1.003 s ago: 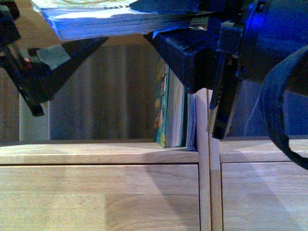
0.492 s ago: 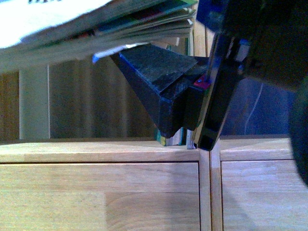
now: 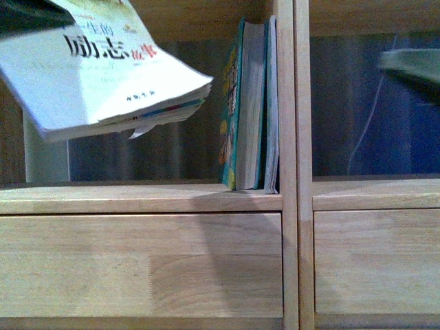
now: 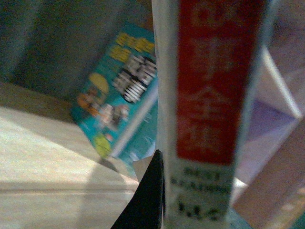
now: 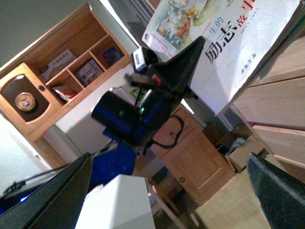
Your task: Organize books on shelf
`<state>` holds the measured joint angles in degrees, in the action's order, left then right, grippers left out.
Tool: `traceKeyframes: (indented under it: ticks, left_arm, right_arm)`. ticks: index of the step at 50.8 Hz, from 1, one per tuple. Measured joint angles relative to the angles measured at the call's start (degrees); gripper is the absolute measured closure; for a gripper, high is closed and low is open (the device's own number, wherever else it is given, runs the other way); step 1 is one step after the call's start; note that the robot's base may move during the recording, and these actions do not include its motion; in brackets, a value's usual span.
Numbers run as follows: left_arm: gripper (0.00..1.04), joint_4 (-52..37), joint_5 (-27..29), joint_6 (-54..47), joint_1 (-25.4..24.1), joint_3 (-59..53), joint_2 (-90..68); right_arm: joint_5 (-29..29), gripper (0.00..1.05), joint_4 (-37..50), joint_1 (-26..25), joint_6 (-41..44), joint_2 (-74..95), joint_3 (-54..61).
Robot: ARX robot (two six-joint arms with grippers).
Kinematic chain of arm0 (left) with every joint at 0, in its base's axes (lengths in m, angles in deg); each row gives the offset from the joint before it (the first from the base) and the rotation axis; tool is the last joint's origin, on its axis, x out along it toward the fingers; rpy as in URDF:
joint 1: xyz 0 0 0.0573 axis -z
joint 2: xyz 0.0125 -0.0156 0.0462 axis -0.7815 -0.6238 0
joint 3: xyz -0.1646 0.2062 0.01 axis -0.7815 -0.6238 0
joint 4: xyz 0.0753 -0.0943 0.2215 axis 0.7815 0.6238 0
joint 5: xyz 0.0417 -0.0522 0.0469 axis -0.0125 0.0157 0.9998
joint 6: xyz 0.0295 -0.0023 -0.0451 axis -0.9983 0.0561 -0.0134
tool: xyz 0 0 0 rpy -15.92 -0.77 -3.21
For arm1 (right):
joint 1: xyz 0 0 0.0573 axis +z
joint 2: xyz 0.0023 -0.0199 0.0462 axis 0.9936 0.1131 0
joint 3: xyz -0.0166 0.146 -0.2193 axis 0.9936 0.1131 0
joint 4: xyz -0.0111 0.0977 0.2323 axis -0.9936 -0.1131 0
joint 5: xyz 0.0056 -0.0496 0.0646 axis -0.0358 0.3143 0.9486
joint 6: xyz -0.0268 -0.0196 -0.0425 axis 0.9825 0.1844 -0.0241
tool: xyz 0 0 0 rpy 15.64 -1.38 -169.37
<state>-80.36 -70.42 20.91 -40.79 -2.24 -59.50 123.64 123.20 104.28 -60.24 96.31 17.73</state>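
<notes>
Left gripper clamps the floppy book — held aslant — left of the upright teal books it must stand beside.

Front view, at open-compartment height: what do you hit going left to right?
held book → standing books → divider → blurred shape at the right edge, which is too blurred to identify.
</notes>
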Motion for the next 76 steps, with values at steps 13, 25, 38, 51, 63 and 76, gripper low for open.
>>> traceKeyframes:
  ticks: [13, 25, 38, 51, 63, 76]
  left_arm:
    - [0.98, 3.3, 10.0, -17.2, 0.9, 9.0, -10.4]
    - [0.98, 0.0, 13.7, -31.2, 0.9, 17.0, -21.6]
    - [0.98, 1.1, 14.8, -43.6, 0.7, 32.1, -38.9]
    - [0.98, 9.6, 17.2, -45.7, 2.6, 58.5, -56.4]
    - [0.98, 14.9, 21.1, -49.4, 8.1, 69.0, -62.1]
    - [0.98, 17.6, 26.2, -53.9, 11.4, 70.8, -64.2]
  right_arm:
    - [16.1, 0.07, 6.9, -25.5, -10.3, -14.0, 7.5]
    - [21.0, 0.07, 19.4, -37.4, -21.5, -12.2, 10.9]
    - [21.7, 0.07, 19.9, -39.2, -23.9, -12.3, 12.1]
    - [21.3, 0.07, 18.3, -41.1, -27.0, -12.9, 14.2]
    - [19.3, 0.07, 13.1, -38.3, -25.8, -15.3, 14.7]
    - [19.2, 0.07, 15.6, -38.2, -25.9, -15.0, 14.8]
